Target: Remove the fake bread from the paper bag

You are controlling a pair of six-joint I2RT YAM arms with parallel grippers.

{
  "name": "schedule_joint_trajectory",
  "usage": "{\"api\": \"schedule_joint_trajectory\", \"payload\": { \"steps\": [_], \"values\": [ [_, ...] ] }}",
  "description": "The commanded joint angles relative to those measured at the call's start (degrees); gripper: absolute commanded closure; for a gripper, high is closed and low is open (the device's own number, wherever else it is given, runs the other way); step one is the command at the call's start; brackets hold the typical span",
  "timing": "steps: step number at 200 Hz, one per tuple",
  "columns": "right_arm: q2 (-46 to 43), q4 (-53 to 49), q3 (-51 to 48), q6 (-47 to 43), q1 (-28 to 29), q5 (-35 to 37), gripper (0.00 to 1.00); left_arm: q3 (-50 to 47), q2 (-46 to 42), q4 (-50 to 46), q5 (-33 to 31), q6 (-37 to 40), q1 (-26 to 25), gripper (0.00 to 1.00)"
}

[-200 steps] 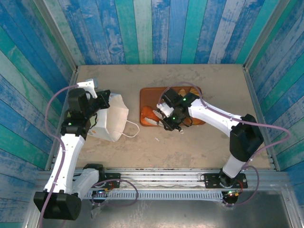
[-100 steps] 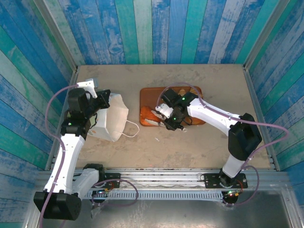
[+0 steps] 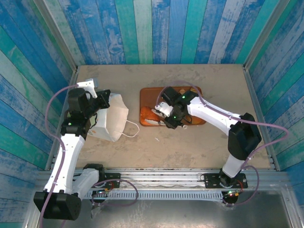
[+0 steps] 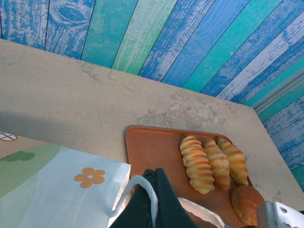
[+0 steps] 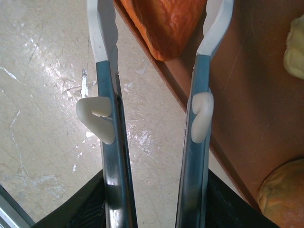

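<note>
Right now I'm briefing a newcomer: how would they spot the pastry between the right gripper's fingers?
Find the flat reddish-brown tray on the beige table. At its edge the open right gripper straddles one pastry. It is deep orange and tapered, unlike the pale yellow piece and the rounded golden piece.

The paper bag (image 4: 52,190) is white with an orange flower and pale green print. The croissants (image 4: 197,164) are golden, banded orange-brown; the tray (image 4: 152,152) is reddish-brown. The table (image 3: 190,142) is mottled beige, the plank walls (image 3: 152,28) striped weathered blue and teal.
</note>
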Motion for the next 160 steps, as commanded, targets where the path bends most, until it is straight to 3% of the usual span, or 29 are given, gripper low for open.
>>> {"api": "schedule_joint_trajectory", "payload": {
  "steps": [1,111,160],
  "values": [
    [-1.04,-1.3,1.99,-0.78,-0.41,-0.04,0.52,0.95,-1.49,0.69,0.4,-0.09,-0.11,1.0],
    [-9.48,-0.34,1.23,1.31,-0.65,-3.09,0.54,3.5,-1.55,-3.77,-0.59,2.99,-0.09,1.0],
    [-13.16,1.9,0.1,3.32,-0.81,-8.08,0.55,3.66,-2.53,-3.84,-1.17,2.88,-0.09,1.0]
  ]
}}
